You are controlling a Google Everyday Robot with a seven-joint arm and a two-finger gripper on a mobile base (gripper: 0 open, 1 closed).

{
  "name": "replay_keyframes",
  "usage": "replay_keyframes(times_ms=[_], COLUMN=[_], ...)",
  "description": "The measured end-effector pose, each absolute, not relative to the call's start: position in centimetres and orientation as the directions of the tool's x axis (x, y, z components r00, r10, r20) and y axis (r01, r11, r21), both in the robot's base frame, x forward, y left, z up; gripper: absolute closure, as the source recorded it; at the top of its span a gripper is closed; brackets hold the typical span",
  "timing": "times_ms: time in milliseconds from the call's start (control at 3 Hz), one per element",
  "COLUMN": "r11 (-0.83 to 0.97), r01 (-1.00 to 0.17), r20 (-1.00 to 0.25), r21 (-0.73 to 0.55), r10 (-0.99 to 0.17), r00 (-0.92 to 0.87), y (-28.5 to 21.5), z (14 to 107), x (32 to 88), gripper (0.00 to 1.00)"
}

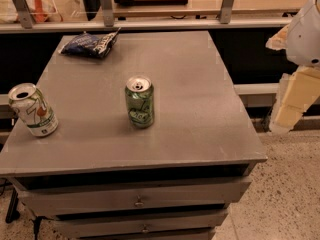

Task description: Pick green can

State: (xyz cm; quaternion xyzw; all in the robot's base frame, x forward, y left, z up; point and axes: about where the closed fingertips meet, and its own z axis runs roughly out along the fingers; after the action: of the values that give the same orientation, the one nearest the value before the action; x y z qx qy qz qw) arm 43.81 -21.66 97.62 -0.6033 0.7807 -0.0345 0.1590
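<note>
The green can (139, 102) stands upright near the middle of the grey cabinet top (200, 84). It has an all-green patterned body and a silver top with a pull tab. My gripper (292, 101) hangs at the right edge of the view, off the cabinet's right side and well to the right of the can. It is pale yellow under a white arm housing (306, 31), and it holds nothing that I can see.
A mostly white can with green and red markings (33, 109) stands at the cabinet's left front edge. A dark blue chip bag (90, 44) lies at the back left. A rail and wooden shelf (165, 4) run behind. Drawers (135, 199) face front; speckled floor (285, 194) lies at the right.
</note>
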Motion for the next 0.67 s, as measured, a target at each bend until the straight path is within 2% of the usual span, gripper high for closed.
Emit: replay_keyframes(times_ms=[667], r11=[0.276], r01=[-0.93], r20=[-0.237], r21=[-0.242], r10=[-0.946], r00=[-0.22], y=[-21.61], z=[97.66], x=[43.85], gripper=[0.0])
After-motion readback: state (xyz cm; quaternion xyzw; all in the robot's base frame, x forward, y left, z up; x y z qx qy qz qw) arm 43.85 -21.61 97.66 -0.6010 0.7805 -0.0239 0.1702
